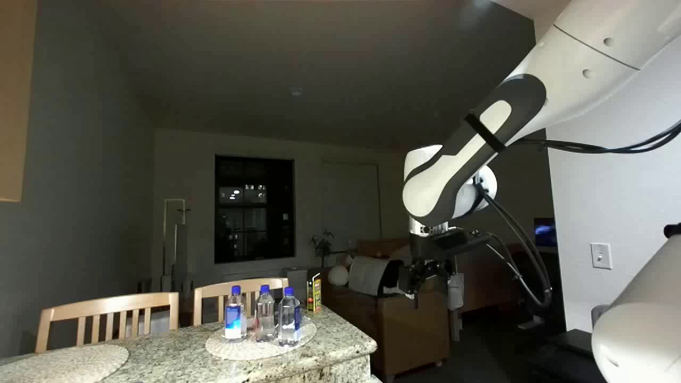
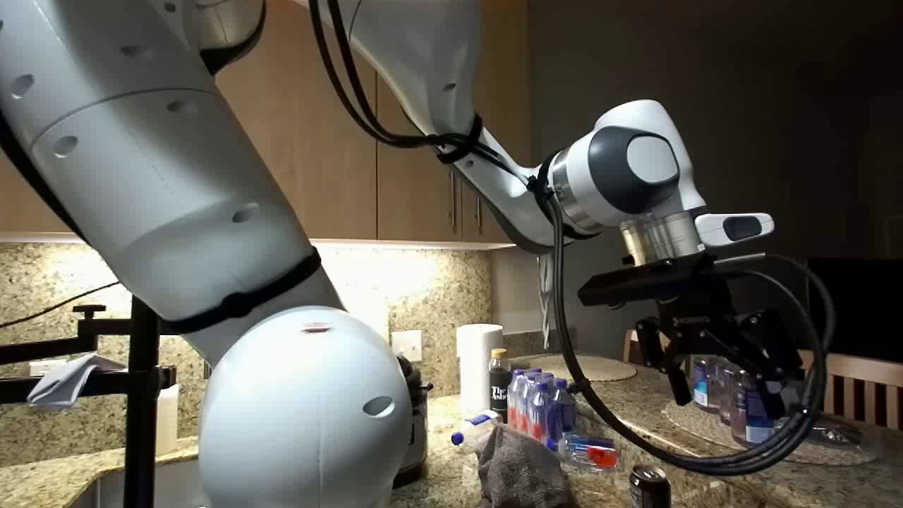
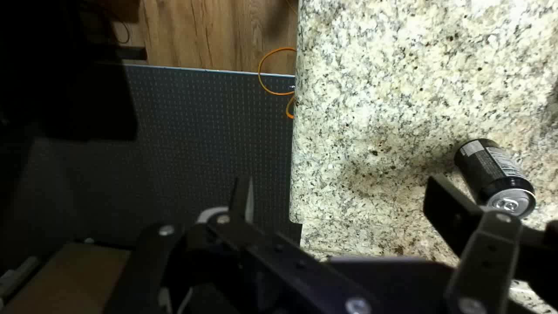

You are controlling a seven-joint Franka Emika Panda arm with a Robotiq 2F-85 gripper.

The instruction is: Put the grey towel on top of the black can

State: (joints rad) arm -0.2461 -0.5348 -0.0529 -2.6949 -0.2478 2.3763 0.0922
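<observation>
Okay, gripper [image 3: 343, 199] hung spread wide, fuzzy grey towel [image 2: 522, 471] sat rumpled into a peak on speckled granite counter [image 2: 444, 462], smooth cylindrical silver-topped black can [image 3: 491, 173] stood upright near it.

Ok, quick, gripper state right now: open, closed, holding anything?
Gripper: open, jaws wide apart, holding nothing.

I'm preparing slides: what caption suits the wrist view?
Gripper open and empty, black can standing on the granite counter below.
</observation>
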